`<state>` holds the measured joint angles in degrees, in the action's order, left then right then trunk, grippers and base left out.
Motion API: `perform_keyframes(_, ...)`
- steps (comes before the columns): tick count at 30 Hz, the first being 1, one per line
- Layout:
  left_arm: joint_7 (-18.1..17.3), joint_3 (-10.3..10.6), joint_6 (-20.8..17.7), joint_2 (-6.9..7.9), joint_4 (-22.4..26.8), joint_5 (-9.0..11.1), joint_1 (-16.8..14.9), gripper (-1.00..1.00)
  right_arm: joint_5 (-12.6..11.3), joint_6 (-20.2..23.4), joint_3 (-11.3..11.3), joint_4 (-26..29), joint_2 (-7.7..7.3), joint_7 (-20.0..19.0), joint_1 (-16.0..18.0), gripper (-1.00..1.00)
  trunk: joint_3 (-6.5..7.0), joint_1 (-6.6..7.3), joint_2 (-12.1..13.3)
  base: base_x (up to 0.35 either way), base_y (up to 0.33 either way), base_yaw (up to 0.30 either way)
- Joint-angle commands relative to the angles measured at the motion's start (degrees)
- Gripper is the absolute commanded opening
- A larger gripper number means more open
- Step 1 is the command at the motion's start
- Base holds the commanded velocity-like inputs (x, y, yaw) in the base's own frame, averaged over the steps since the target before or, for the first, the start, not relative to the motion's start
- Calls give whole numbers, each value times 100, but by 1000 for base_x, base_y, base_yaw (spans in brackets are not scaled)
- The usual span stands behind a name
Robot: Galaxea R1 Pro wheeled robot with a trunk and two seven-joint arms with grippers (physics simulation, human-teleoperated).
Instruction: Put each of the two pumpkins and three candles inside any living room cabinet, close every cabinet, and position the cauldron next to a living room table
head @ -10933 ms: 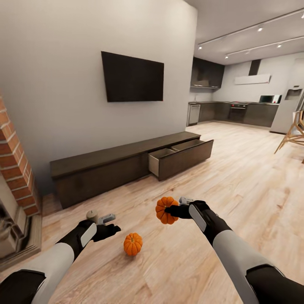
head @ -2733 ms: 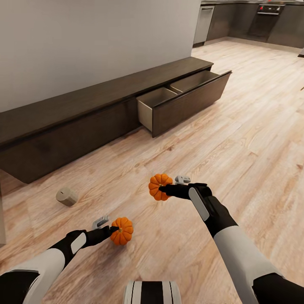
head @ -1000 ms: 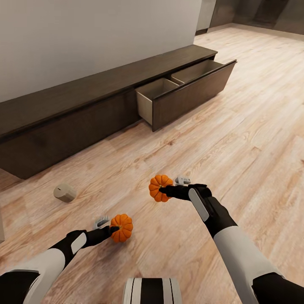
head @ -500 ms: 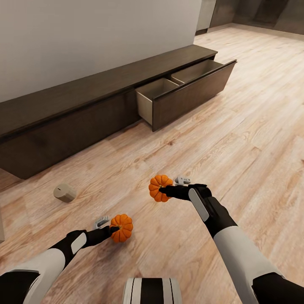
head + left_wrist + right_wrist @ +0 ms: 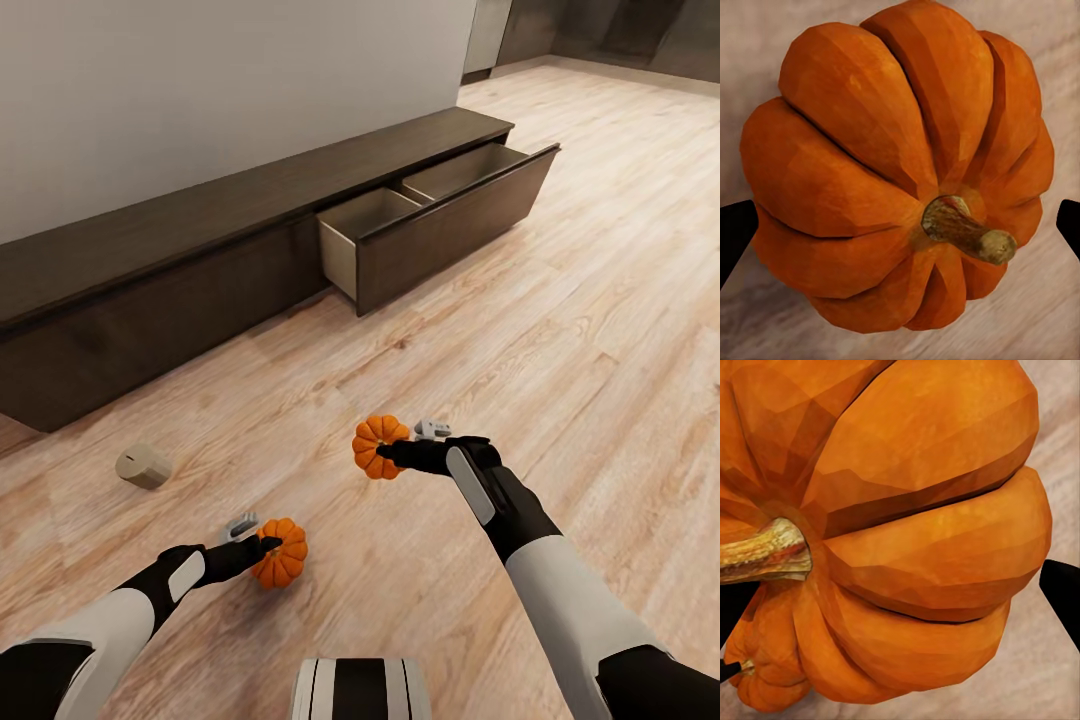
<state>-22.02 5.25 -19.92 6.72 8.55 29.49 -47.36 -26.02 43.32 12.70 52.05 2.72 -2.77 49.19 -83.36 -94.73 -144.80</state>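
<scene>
Orange fills both of our wrist views. Our right gripper (image 5: pixel 392 457) is clamped on one pumpkin (image 5: pixel 378 445) and holds it clear of the wooden floor (image 5: pixel 560 300); the right wrist view shows its ribs and brown stem (image 5: pixel 765 556) close up, with dark fingertips (image 5: pixel 1062 592) at its flanks. Our left gripper (image 5: pixel 268 545) is open around the second pumpkin (image 5: pixel 281 552) on the floor near our base, stem toward the camera in the left wrist view (image 5: pixel 896 169). A tan candle (image 5: pixel 143 466) stands upright on the floor, just in front of the left end of the long dark cabinet (image 5: pixel 200 260). At the cabinet's right end one wide drawer (image 5: pixel 440 225) stands pulled out, its pale inside (image 5: pixel 340 255) showing.
</scene>
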Motion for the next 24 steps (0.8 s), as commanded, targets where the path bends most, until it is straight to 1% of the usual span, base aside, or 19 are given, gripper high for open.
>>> perform_keyframes(1,-4,47,-30,4,6,58,-1,100,27,22,-4,-2,1,-31,2,-100,-3,1,-1,5,-4,0)
perform_keyframes(6,-4,47,-23,4,6,61,-1,100,28,13,-4,-16,1,-31,2,-100,-3,1,-1,1,-1,0)
perform_keyframes(10,-4,47,190,4,6,64,-1,100,27,10,-4,-19,1,-31,2,-100,-3,1,-1,0,0,0)
perform_keyframes(20,-4,47,232,4,6,65,-1,100,27,10,-4,-26,1,-31,2,-100,-3,1,-1,0,0,0)
perform_keyframes(24,-4,47,231,4,6,65,-1,100,29,10,-4,-28,1,-31,2,-100,-92,-9,-7,0,0,0)
